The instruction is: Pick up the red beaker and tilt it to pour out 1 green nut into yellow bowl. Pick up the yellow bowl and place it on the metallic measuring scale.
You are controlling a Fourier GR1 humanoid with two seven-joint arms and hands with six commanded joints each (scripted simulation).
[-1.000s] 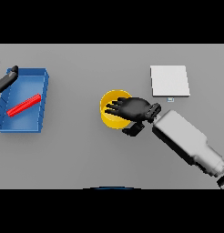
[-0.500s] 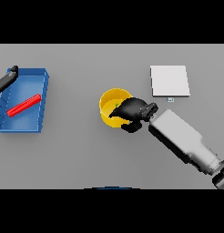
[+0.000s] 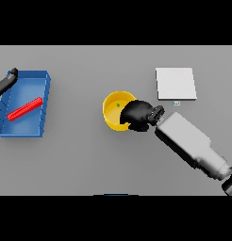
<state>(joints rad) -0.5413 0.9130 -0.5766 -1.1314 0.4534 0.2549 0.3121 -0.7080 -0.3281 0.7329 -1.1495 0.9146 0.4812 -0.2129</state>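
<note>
The yellow bowl stands near the middle of the grey table with a small green nut inside. My right hand is at the bowl's right rim, its fingers curled over the edge and gripping it. The red beaker lies on its side in the blue tray at the left. My left hand shows at the far left edge, above the tray's top corner. The metallic scale is a pale square plate at the upper right of the bowl.
The blue tray takes up the left side of the table. My right forearm stretches from the lower right corner toward the bowl. Bare table lies between the bowl and the scale.
My right hand's fingers, earlier spread across the bowl, have curled and closed on its right rim. The bowl has stayed about where it was. The left hand is unchanged.
</note>
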